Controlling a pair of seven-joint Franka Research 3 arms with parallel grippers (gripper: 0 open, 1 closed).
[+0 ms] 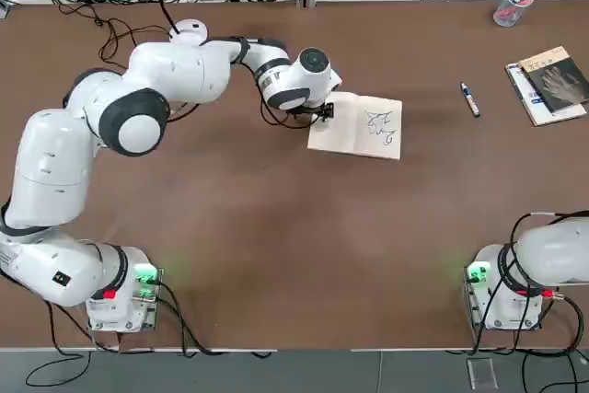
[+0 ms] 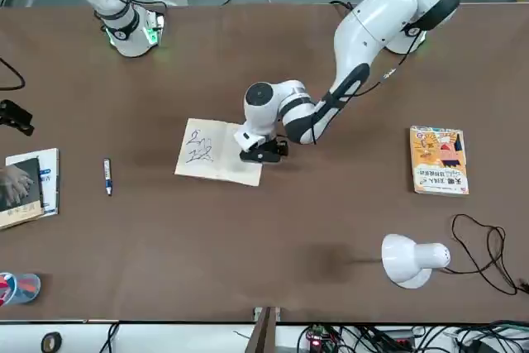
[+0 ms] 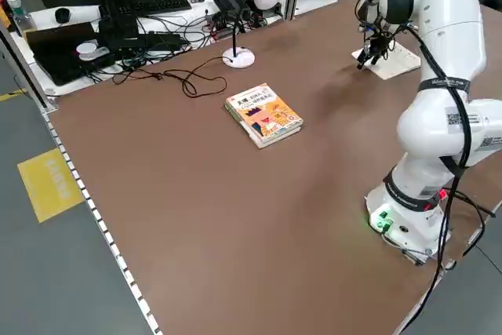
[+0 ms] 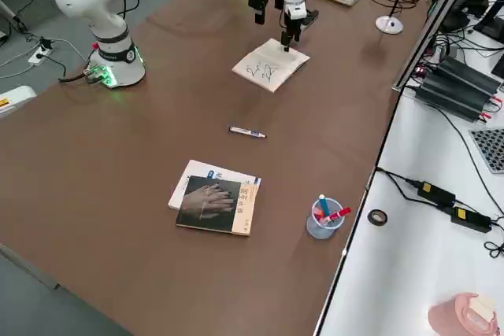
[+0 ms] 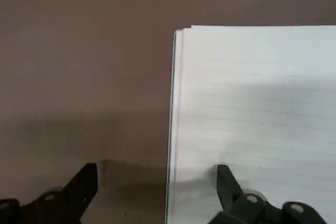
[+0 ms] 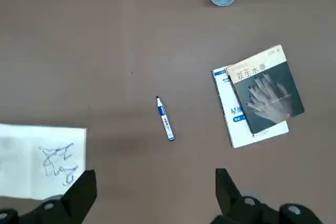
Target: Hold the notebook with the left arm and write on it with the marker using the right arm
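- The notebook [image 1: 357,126] lies flat on the table [image 1: 276,227], scribbles facing up.
- The left gripper [image 1: 324,112] is at the notebook's edge, fingers spread: one over the page, one over the table.
- The marker [image 1: 470,99] lies on the table, well apart from the notebook.
- The right gripper [image 6: 155,195] hangs high above the table, fingers spread and empty.

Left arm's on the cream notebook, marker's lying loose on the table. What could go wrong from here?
1. The left gripper presses only the cream-white notebook at one edge, with one finger on the page and one off it, so the far side may pivot or slide.
2. The slim white marker with a blue cap lies flat; the open right gripper, high above it, may push or roll it.
3. The page already carries scribbles; new strokes may overlap.
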